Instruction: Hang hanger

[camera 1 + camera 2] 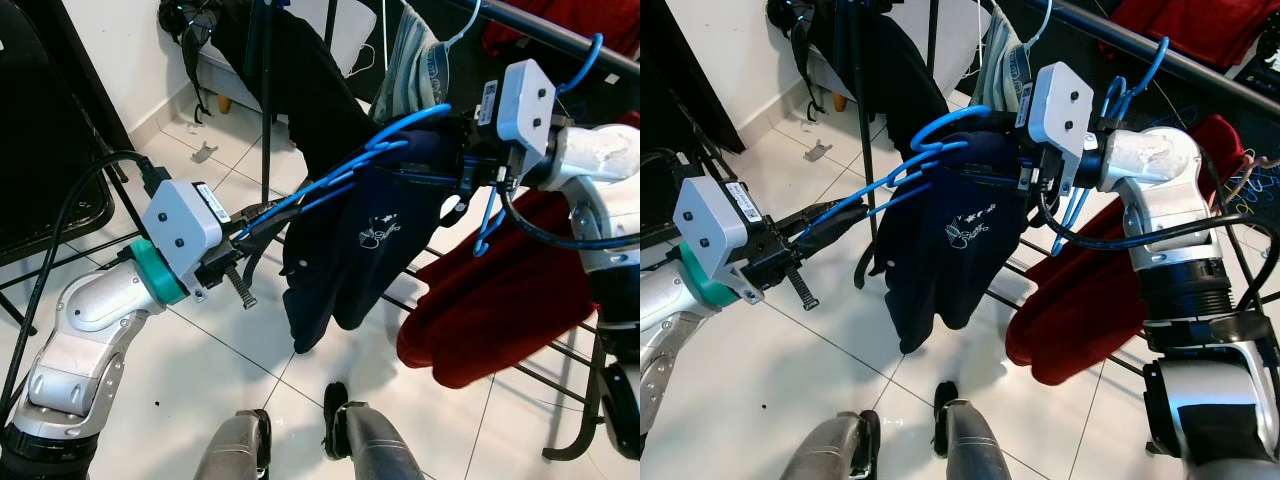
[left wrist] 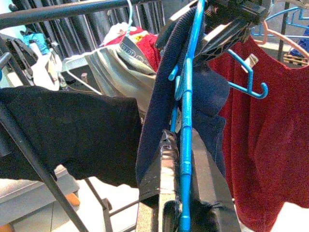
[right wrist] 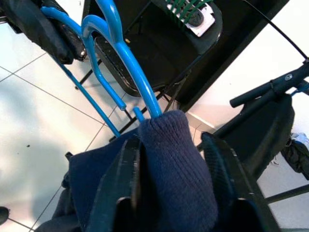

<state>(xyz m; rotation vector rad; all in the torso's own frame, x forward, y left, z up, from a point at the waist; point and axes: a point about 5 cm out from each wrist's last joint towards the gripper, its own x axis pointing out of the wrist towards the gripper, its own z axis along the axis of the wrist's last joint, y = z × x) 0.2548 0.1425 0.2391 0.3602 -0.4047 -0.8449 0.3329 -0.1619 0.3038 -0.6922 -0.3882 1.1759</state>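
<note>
A blue plastic hanger [image 1: 330, 180] carries a navy garment [image 1: 370, 240] with a small white print and is held in the air between both arms. My left gripper [image 1: 235, 235] is shut on the hanger's bare lower end [image 2: 186, 145]. At the other shoulder, my right gripper [image 1: 455, 165] is open around the navy knit [image 3: 169, 159] that covers the hanger. The hanger's blue loops [image 3: 120, 53] stick out past that gripper. A dark rail [image 1: 540, 30] of the drying rack runs above and behind my right wrist.
A red garment [image 1: 500, 320] is draped on the rack to the right. Black clothing [image 1: 310, 80] and a grey-green item [image 1: 415, 60] hang behind, and other blue hangers [image 1: 590, 60] sit on the rail. A black folding chair [image 1: 50, 180] stands left. My feet [image 1: 300, 440] are on white tiles.
</note>
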